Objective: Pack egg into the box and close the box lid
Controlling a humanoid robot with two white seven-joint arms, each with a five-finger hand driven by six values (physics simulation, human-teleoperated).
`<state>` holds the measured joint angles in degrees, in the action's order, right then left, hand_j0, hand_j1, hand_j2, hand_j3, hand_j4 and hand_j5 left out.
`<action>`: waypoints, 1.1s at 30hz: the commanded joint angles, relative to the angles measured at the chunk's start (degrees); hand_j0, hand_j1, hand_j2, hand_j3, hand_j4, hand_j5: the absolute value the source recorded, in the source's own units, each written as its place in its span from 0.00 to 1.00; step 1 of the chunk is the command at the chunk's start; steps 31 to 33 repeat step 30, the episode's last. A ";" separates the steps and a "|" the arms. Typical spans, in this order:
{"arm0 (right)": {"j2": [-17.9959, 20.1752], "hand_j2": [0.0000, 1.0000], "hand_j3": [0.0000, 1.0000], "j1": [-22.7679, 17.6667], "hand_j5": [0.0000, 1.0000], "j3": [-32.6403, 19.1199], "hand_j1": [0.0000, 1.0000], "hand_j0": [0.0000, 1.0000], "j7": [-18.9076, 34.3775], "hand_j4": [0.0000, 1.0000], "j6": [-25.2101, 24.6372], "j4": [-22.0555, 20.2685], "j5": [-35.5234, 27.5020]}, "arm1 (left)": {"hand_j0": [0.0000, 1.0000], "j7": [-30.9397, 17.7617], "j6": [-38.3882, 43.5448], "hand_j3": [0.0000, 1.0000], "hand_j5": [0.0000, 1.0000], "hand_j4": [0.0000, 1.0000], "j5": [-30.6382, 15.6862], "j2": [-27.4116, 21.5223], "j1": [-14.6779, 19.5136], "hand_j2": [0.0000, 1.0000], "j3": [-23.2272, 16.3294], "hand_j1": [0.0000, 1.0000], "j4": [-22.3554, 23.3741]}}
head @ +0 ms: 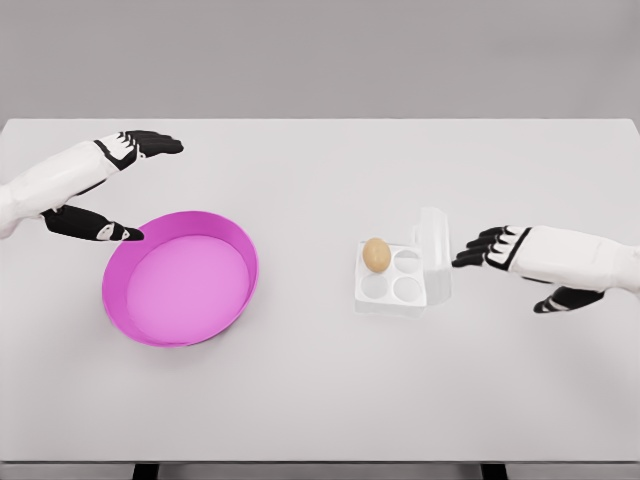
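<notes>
Fingers: my right hand (500, 250) and left hand (115, 185) both spread, grasping nothing.
Egg (376, 254): seated in box (392, 290), ten-o'clock cup.
Lid (434, 262): raised at three o'clock, translucent, edges faint.
Bowl (236, 240): pink, at nine o'clock.

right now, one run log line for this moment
egg in box | lid open | right hand open beside lid | left hand open near bowl

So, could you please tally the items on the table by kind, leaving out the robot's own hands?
Egg: 1
Clear egg box, lid up: 1
Pink bowl: 1
Total: 3
</notes>
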<state>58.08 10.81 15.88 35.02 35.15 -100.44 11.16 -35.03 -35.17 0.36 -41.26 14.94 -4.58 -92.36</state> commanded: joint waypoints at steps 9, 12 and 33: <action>-1.92 1.00 1.00 3.52 1.00 5.56 1.00 1.00 -0.02 1.00 -0.15 -0.02 -0.35 | 1.00 0.03 0.17 1.00 1.00 1.00 -0.45 -0.05 0.00 1.00 0.01 1.00 -0.01; -2.01 1.00 1.00 4.39 1.00 6.88 1.00 1.00 -0.02 1.00 -0.15 -0.02 -0.35 | 1.00 0.03 0.17 1.00 1.00 1.00 -0.45 -0.05 0.00 1.00 0.01 1.00 -0.10; -1.13 1.00 1.00 5.89 1.00 2.93 1.00 1.00 -0.02 1.00 -0.15 4.20 -0.96 | 1.00 0.03 0.17 1.00 1.00 1.00 -0.54 -0.05 0.09 1.00 0.10 1.00 -0.01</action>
